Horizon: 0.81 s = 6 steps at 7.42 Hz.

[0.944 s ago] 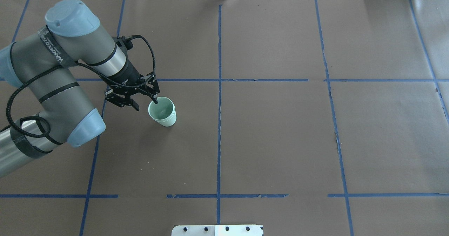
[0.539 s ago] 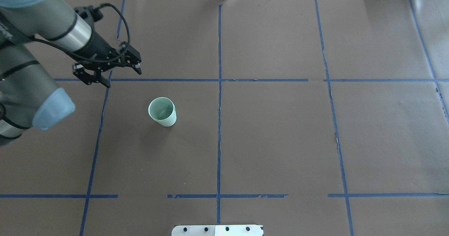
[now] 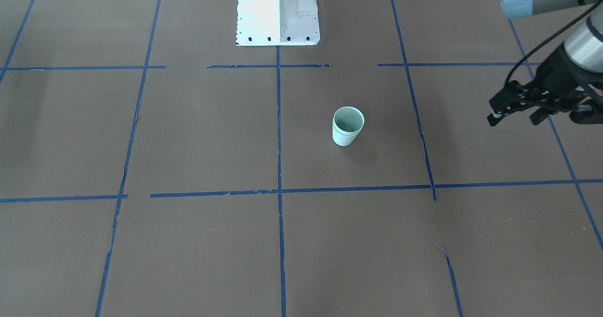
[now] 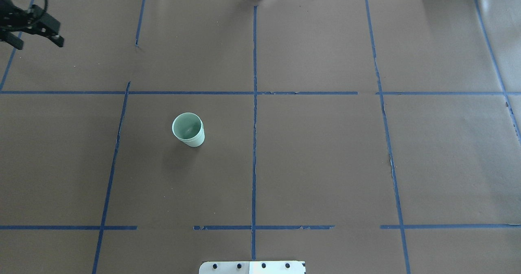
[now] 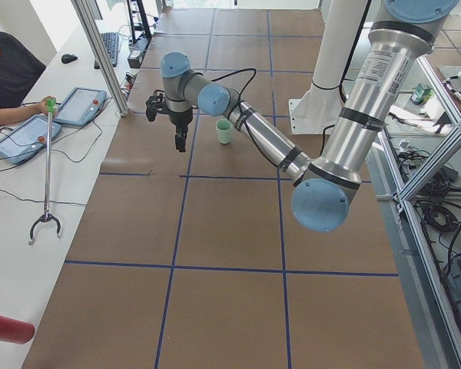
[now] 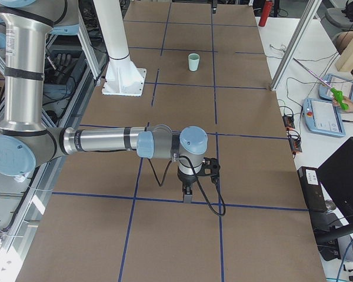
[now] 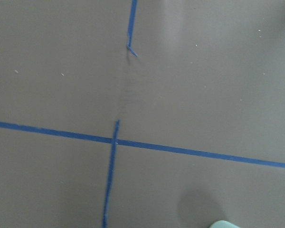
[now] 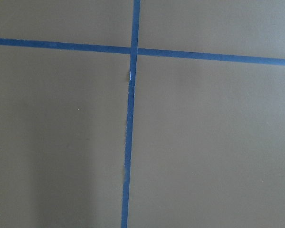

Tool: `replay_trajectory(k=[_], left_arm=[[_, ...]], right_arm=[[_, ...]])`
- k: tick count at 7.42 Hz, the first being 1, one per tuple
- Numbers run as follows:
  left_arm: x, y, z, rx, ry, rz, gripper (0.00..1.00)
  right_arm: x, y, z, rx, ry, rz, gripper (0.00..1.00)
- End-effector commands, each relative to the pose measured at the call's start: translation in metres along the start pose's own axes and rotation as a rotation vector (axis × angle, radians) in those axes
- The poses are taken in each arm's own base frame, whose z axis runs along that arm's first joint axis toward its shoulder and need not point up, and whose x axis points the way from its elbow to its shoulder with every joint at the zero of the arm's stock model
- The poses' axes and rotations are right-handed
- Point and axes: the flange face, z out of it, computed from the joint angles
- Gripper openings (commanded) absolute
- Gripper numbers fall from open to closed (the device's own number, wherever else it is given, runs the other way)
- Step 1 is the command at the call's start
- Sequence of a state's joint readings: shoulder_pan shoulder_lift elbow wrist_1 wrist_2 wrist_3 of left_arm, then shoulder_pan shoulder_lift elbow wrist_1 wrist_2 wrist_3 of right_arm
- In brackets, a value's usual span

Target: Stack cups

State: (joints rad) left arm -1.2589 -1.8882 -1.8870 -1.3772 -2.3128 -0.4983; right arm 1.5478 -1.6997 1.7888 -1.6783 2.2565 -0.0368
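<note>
The two pale mint-green cups (image 4: 188, 130) stand upright, one nested inside the other, left of the table's centre line. They also show in the front view (image 3: 348, 126), the left view (image 5: 225, 131) and the right view (image 6: 193, 61). Only a sliver of rim (image 7: 225, 224) shows in the left wrist view. My left gripper (image 4: 37, 42) is open and empty, raised at the far back left, well away from the cups; it also shows in the front view (image 3: 514, 118). My right gripper (image 6: 188, 194) points down over the brown paper far from the cups; I cannot tell if it is open.
Blue tape lines grid the brown paper. The white robot base plate (image 3: 278, 13) sits at the near edge (image 4: 252, 267). A side table with tablets (image 5: 77, 106) and a person holding a grabber stick (image 5: 48, 169) lies beyond the far edge.
My left gripper, earlier with one finger at the cups' rim, has lifted off and moved back and left to the table's far corner. The cups have not moved.
</note>
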Motion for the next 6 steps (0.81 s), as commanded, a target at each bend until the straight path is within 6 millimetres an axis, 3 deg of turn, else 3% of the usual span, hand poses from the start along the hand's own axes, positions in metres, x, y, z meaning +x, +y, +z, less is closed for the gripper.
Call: replay_trajectory(k=[1, 2, 3, 4, 6], left_arm=[[-0.163, 0.017, -0.005, -0.035, -0.060, 0.173, 1.00], [-0.232, 0.042, 0.000, -0.064, -0.071, 0.193, 1.00], [-0.276, 0.069, 0.011, -0.087, -0.072, 0.188, 1.00], [-0.292, 0.083, 0.019, -0.097, -0.072, 0.170, 1.00], [-0.316, 0.087, 0.040, -0.139, -0.068, 0.126, 1.00]], right_arm=[[0.000, 0.000, 0.000, -0.001, 0.000, 0.001, 1.00], [0.000, 0.000, 0.000, -0.001, 0.000, 0.001, 1.00], [0.000, 0.000, 0.000, -0.001, 0.000, 0.001, 1.00], [0.000, 0.000, 0.000, 0.000, 0.000, 0.000, 1.00], [0.000, 0.000, 0.000, 0.000, 0.000, 0.000, 1.00]])
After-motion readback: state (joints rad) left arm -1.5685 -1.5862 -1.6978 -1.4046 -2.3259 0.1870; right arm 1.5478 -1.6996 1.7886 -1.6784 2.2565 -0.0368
